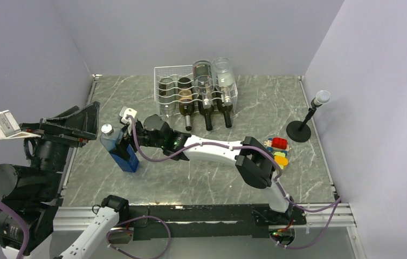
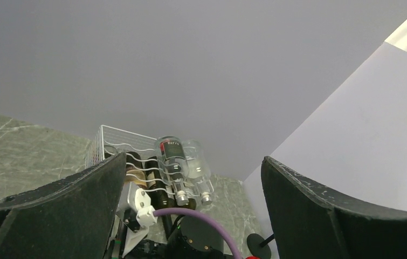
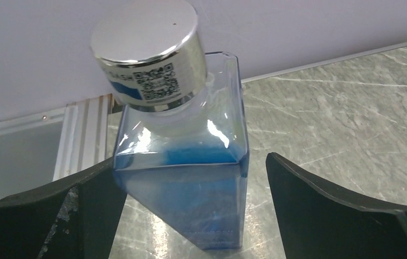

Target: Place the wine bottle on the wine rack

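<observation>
The bottle [image 3: 190,189] wears a QR sticker [image 3: 157,81] (right wrist only).

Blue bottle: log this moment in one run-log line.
blue bottle upright | right jaws open around it | left jaws open, raised | wine rack holds bottles

**Black joints, white links, purple cables**

Both arms pair white shells with black cylindrical joints. The right arm [image 1: 212,148] carries a looping purple cable [image 2: 182,211]; the left arm [image 1: 15,189] bears a white camera block [image 1: 4,123] tipped red. The pincer fingers [image 2: 55,210] are broad, matte black, flecked with pale scuffs.
</observation>
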Available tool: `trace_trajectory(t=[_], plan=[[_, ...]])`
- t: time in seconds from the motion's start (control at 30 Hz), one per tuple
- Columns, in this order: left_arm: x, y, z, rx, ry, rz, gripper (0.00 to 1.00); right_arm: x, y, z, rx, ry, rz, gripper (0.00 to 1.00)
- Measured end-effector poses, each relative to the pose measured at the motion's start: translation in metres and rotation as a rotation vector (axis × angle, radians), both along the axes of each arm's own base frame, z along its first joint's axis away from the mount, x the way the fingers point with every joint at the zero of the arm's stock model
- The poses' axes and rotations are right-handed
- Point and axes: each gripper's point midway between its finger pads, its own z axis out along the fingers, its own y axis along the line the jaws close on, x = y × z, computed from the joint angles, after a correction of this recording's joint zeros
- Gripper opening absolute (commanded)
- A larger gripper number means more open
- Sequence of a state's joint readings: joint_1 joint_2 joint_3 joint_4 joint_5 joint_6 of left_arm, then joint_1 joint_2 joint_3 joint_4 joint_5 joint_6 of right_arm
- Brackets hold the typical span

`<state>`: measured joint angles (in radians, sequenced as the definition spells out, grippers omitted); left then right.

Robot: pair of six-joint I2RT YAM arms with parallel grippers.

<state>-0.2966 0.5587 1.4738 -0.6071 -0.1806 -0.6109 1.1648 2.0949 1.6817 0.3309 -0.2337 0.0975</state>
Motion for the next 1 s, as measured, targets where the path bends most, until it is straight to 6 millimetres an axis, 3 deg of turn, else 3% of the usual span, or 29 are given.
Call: trace_trajectory(t=[0.17, 0.3, 0.33, 0.5, 0.73, 0.87, 1.0], plan=[[0.0, 0.0, -0.001, 0.001, 0.005, 0.0, 0.99, 0.002, 0.003, -0.002, 0.004, 0.005, -0.009, 0.53], [0.0, -0.001, -0.002, 0.003, 0.006, -0.004, 0.99, 0.006, 0.003, -0.002, 0.017, -0.012, -0.04, 0.09], [0.0, -0.001, -0.002, 0.004, 0.006, -0.008, 0.99, 0.006, 0.001, -0.002, 0.022, -0.016, -0.049, 0.02], [-0.002, -0.007, 0.0, 0.008, -0.001, -0.038, 0.99, 0.002, -0.02, 0.0, 0.0, -0.044, -0.099, 0.0], [0.002, -0.021, -0.006, 0.026, 0.001, -0.106, 0.99, -0.006, -0.074, 0.008, -0.089, -0.039, -0.151, 0.0], [0.01, -0.032, -0.018, 0.04, 0.023, -0.154, 0.99, -0.011, -0.109, 0.035, -0.103, -0.033, -0.18, 0.0], [0.022, -0.05, -0.038, 0.056, 0.054, -0.231, 0.99, -0.013, -0.144, 0.081, -0.065, -0.037, -0.216, 0.0]])
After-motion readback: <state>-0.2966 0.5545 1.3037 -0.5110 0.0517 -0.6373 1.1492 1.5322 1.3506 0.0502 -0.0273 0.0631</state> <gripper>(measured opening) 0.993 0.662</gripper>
